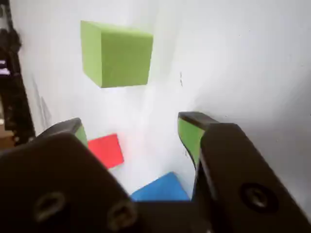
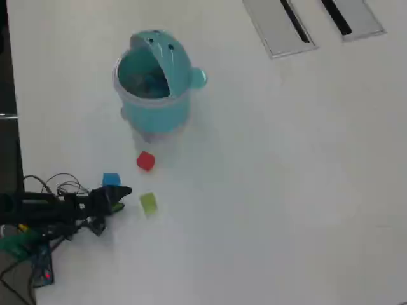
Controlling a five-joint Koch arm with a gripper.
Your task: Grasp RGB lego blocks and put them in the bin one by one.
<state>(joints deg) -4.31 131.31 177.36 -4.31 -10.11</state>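
Observation:
In the overhead view the teal bin [image 2: 154,101] stands upper left with its domed lid tipped back. The red block [image 2: 145,161], blue block [image 2: 111,180] and yellow-green block [image 2: 148,203] lie on the white table in front of it. My gripper [image 2: 121,198] is open and empty, just left of the yellow-green block and below the blue one. In the wrist view the yellow-green block [image 1: 116,54] lies ahead of the open gripper [image 1: 133,128]. The red block [image 1: 107,150] and blue block [image 1: 160,188] show between the jaws, below them.
Two flat grey slotted panels [image 2: 280,25] lie at the top right of the overhead view. The arm's cables and a board [image 2: 38,260] sit at the lower left edge. A dark object [image 1: 12,87] borders the wrist view's left.

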